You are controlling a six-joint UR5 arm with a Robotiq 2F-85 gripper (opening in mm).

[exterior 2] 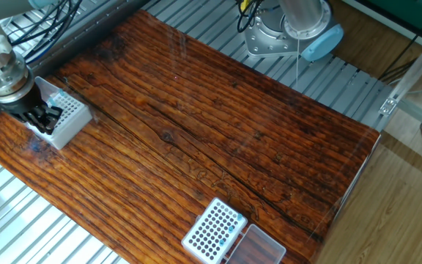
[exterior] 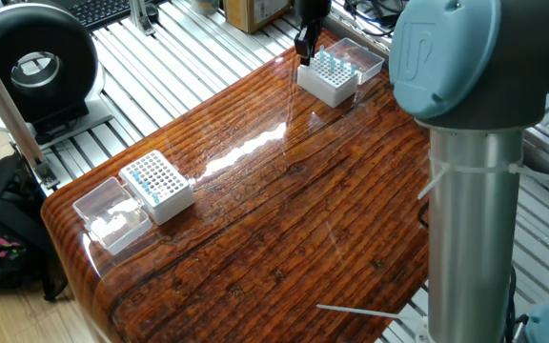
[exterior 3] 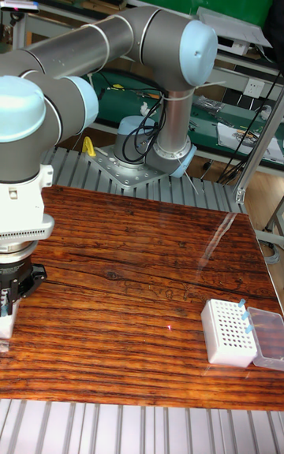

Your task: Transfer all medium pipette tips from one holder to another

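A white holder [exterior: 332, 81] at the far table corner carries a few medium pipette tips [exterior: 330, 63] with light blue tops. My gripper [exterior: 303, 45] hangs at that holder's left edge. In the other fixed view the gripper [exterior 2: 41, 117] is low over the near side of the same holder [exterior 2: 68, 121]. Its dark fingers [exterior 2: 47, 112] stand close together, and whether they hold a tip is too small to see. A second white holder [exterior: 162, 186] has a few blue-topped tips [exterior: 134, 177] along one edge. The same holder [exterior 2: 212, 231] and its tips [exterior 3: 244, 317] also appear from the other sides.
Clear lids lie beside both holders [exterior: 112, 214] [exterior: 362, 57]. The arm's grey column [exterior: 470, 238] stands at the table's right edge. A black round device [exterior: 31, 67] sits on the slatted frame to the left, and a bag [exterior: 3, 233] lies on the floor.
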